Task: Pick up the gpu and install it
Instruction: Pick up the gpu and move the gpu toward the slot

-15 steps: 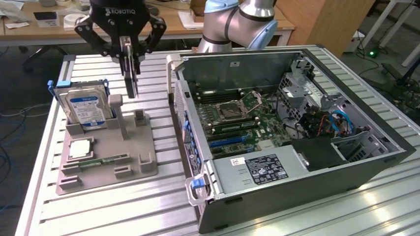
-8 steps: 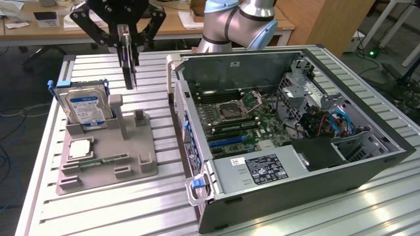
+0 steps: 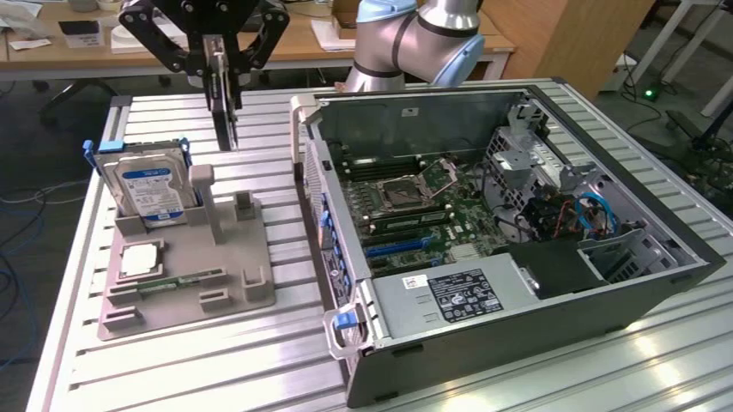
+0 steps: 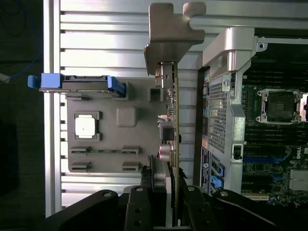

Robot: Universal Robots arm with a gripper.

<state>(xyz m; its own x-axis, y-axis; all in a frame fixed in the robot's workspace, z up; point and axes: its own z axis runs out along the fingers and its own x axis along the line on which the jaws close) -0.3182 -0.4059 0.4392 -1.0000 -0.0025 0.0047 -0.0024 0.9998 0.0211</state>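
Observation:
The gpu hangs edge-on in the air above the aluminium table, between the grey holder and the open computer case. My gripper is shut on its upper part, its black fingers on either side. In the wrist view the gpu appears as a thin green edge with its silver bracket at the far end, clamped by my gripper. The motherboard lies exposed inside the case.
The grey holder carries a hard drive with a blue label, a square processor and a narrow memory stick. The case's wall rises close beside the hanging card. A power supply fills the case's near end.

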